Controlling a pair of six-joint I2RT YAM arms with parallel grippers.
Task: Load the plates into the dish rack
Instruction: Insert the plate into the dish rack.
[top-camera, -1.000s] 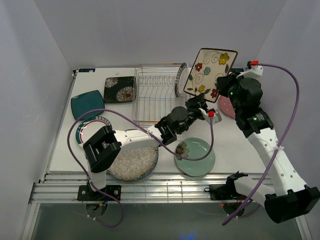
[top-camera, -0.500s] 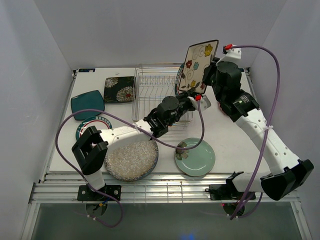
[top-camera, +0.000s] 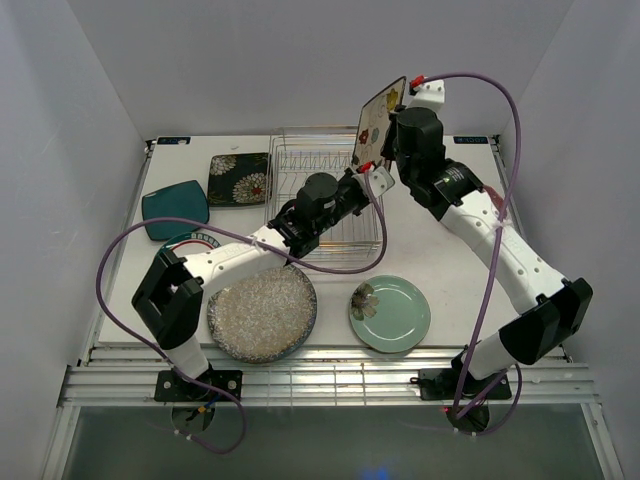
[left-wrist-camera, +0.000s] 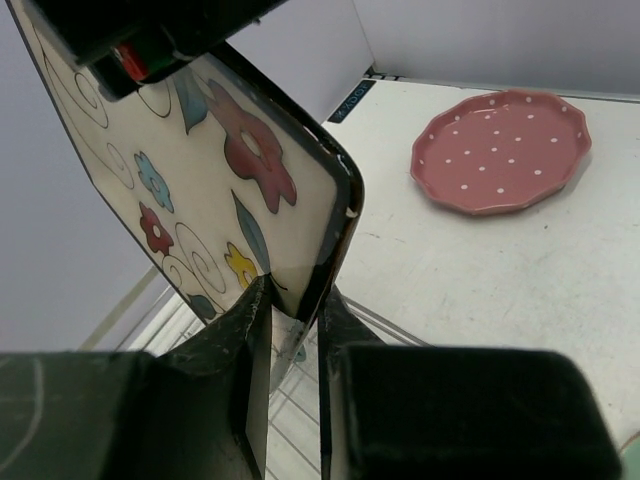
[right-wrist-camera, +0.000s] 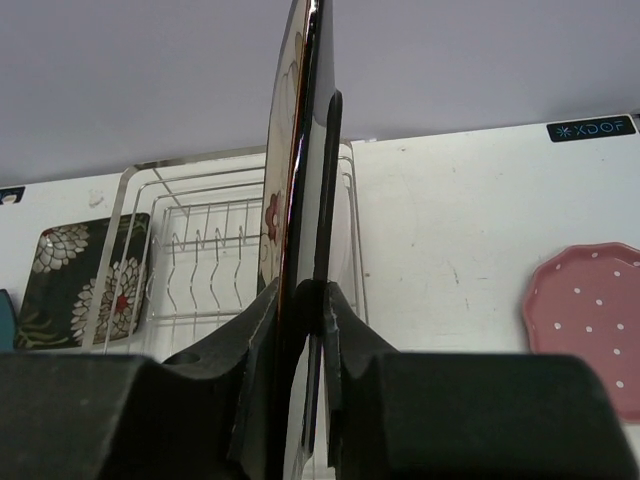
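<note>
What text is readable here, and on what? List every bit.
"XDOF", after a small star mark: dark sticker on the table's back edge.
Left wrist view: similar sticker, too blurred to read.
Top view: back-edge labels, too small to read.

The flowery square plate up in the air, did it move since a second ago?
Yes. The cream floral plate moved left, from beside the dish rack to above its right end, and turned more edge-on.
</note>
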